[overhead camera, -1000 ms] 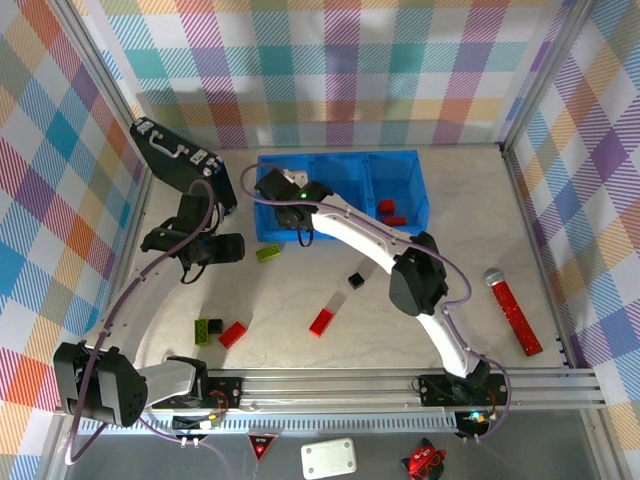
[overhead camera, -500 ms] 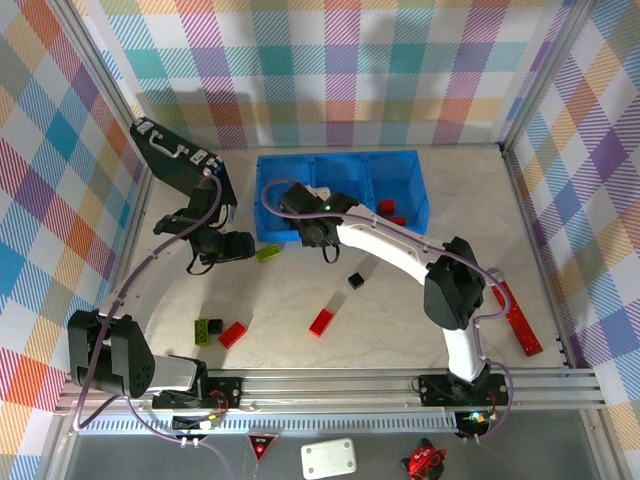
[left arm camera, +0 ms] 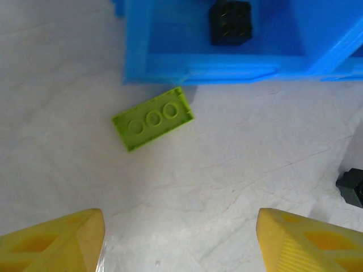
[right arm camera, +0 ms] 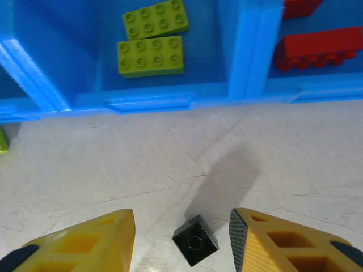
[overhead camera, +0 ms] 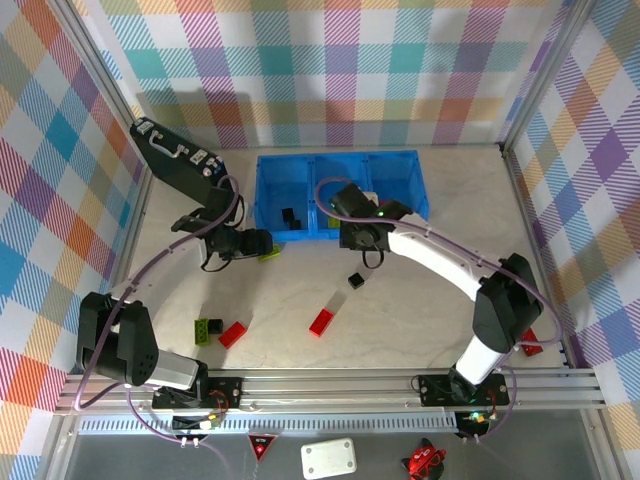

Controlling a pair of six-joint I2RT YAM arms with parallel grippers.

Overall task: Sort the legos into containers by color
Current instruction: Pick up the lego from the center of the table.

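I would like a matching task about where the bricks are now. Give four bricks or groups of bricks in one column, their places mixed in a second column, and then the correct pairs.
Things
1. black brick inside the tray
2. two green bricks side by side
3. red bricks
4. green brick lying upside down

Places
A. right compartment of the tray
B. on the table, just outside the tray's near wall
C. middle compartment
D. left compartment

Pairs: 1-D, 2-C, 3-A, 4-B
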